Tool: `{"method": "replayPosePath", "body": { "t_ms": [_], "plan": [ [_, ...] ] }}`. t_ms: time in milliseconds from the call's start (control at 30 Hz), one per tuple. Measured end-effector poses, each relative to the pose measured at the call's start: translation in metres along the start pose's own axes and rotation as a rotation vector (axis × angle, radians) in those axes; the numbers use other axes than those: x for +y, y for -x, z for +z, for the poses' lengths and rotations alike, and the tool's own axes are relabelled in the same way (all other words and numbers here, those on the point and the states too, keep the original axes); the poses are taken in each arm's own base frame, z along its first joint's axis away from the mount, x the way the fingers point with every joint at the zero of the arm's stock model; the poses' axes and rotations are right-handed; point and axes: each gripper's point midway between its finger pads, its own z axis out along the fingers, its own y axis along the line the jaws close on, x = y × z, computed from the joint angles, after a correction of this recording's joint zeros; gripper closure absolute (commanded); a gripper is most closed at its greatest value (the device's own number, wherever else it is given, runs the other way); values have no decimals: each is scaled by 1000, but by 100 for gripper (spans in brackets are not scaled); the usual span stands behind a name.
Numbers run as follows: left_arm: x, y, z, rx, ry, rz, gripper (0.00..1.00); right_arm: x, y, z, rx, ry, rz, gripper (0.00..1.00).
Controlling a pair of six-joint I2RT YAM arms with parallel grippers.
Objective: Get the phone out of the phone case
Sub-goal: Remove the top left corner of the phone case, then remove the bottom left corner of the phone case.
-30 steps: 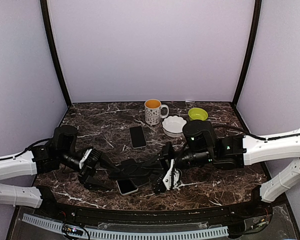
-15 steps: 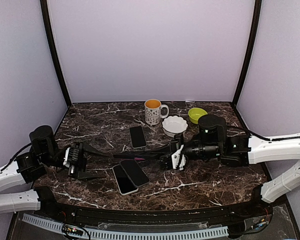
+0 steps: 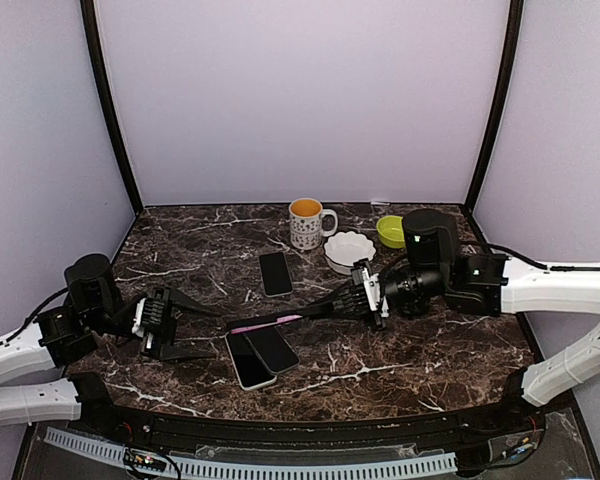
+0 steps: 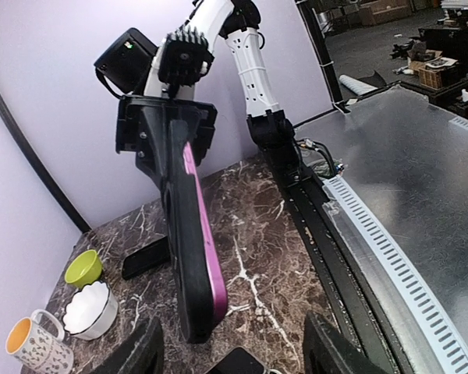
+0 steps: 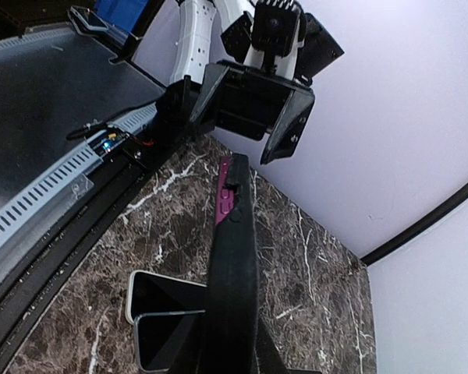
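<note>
Overhead view of a dark marble worktop [image 3: 430, 360] with two robot arms reaching in from either side. The right tool [image 3: 358, 300], centre right, was clamped shut on one end of a slim black phone case with a magenta rim [image 3: 280, 320]. It held the case edge-on above the worktop, stretching toward centre left.

The left tool [image 3: 208, 332], at lower left, stood open with its fingers well apart. It gripped nothing and was clear of the case's free end.

Just below the case, at lower centre, two smartphones lay overlapping: a white-edged phone [image 3: 248, 365] and a dark phone [image 3: 272, 346] partly on top of it. A third black phone [image 3: 275, 272] lay higher up, near a patterned mug [image 3: 305, 225], a white scalloped bowl [image 3: 348, 252] and a lime-green bowl [image 3: 395, 229].

The case looked thin and probably empty, so the removal seemed done, though which phone belonged to it could not be told. What seemed left was setting the case down.
</note>
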Motion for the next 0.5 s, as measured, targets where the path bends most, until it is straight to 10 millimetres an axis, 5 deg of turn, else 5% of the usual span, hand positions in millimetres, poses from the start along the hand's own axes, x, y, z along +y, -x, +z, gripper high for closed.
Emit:
{"method": "replayPosePath", "body": {
  "t_ms": [233,500],
  "plan": [
    [-9,-10,6,7,-71,-63,34,-6,23,-3,-118,24,104,100],
    [13,13,-6,-47,95,26,34,-49,44,0,-265,-116,296,100]
  ]
}}
